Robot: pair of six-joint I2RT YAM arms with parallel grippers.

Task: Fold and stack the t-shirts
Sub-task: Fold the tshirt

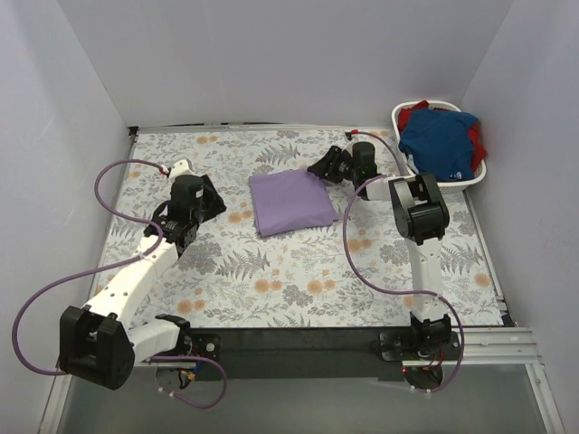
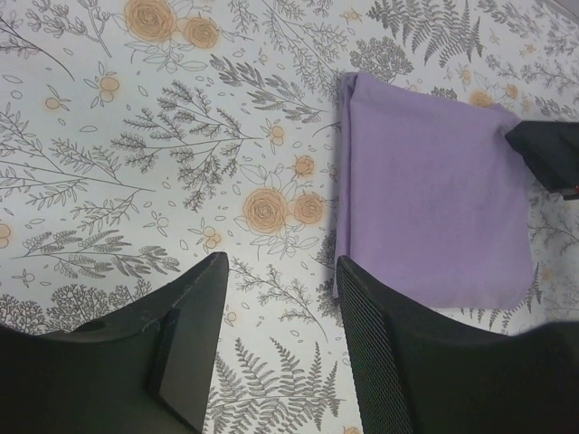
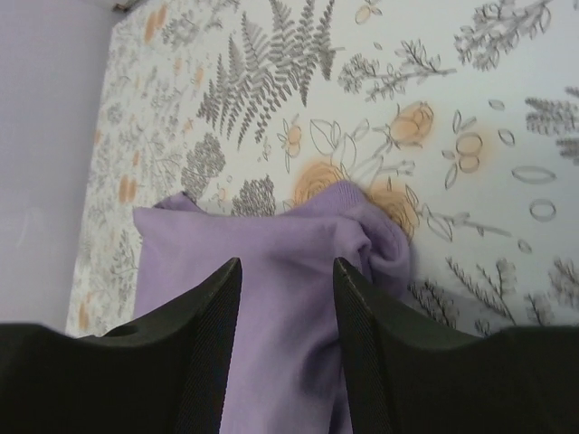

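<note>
the white laundry basket (image 1: 404,112) stands at the far right corner of the table (image 1: 271,280). in it lies the blue t-shirt (image 1: 439,140) in a loose heap, and the red t-shirt (image 1: 476,137) shows under and behind it at the right side. most of the red one is covered, so its shape is hard to make out.

the lavender t-shirt (image 1: 291,201) lies folded into a flat rectangle on the flowered table, near the middle and a bit toward the far side.

the right arm bends back toward the left, and the right gripper (image 1: 323,169) is at the far right corner of the lavender t-shirt. in the right wrist view its fingers (image 3: 217,298) stand apart with purple cloth in the gap, and the corner beside them is bunched up. the jaws are not pressed together. i cannot tell if the tips touch the cloth.

the left arm reaches forward. the left gripper (image 1: 210,201) is spread and holds nothing, over bare table just left of the shirt's near left corner.
</note>
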